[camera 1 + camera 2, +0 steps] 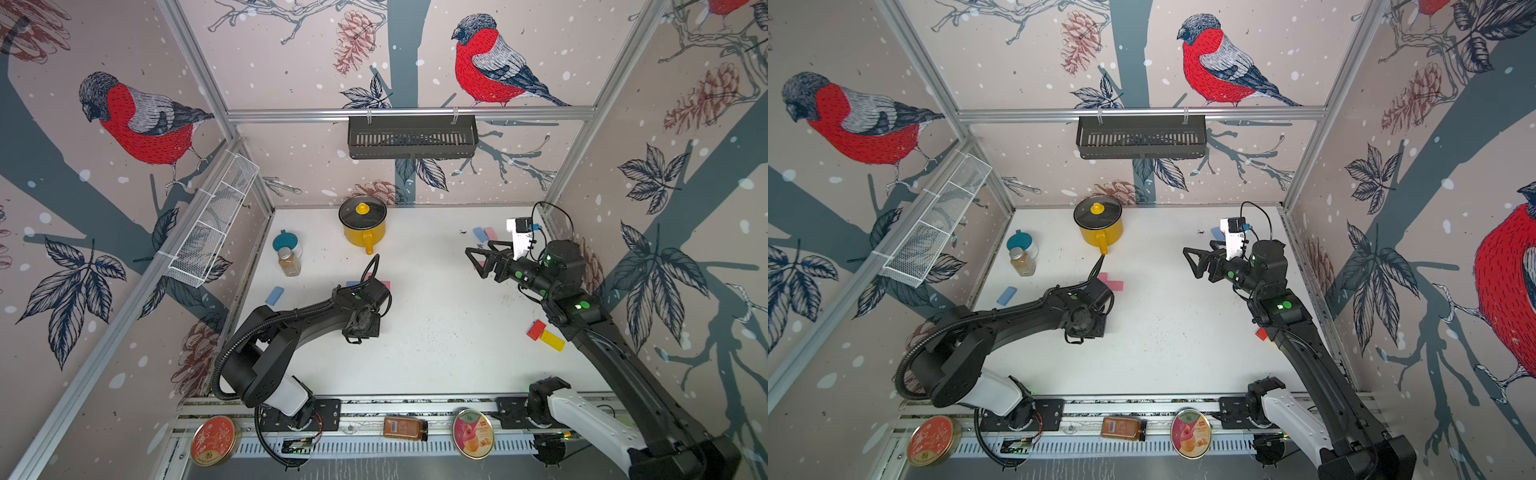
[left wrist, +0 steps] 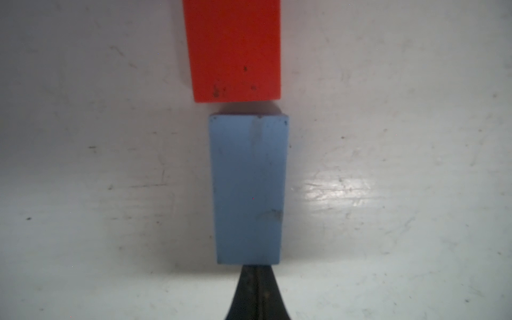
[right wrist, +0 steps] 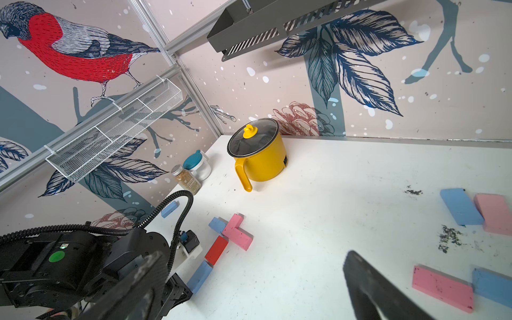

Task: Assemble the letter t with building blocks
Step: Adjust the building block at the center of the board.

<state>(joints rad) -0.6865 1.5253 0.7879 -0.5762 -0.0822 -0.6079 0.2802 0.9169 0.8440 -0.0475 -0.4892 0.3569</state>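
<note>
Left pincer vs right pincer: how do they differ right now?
The left pincer is shut; the right pincer stands wide open. The left pincer points down, tip at the end of the light blue rectangular block on the white table; the right pincer hangs above the table, touching nothing. Shared: both black, neither holds a block.

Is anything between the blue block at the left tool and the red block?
Nothing visible: only a thin gap separates the blue block from the red block. The shut left tool is at the blue block's other end.
</note>
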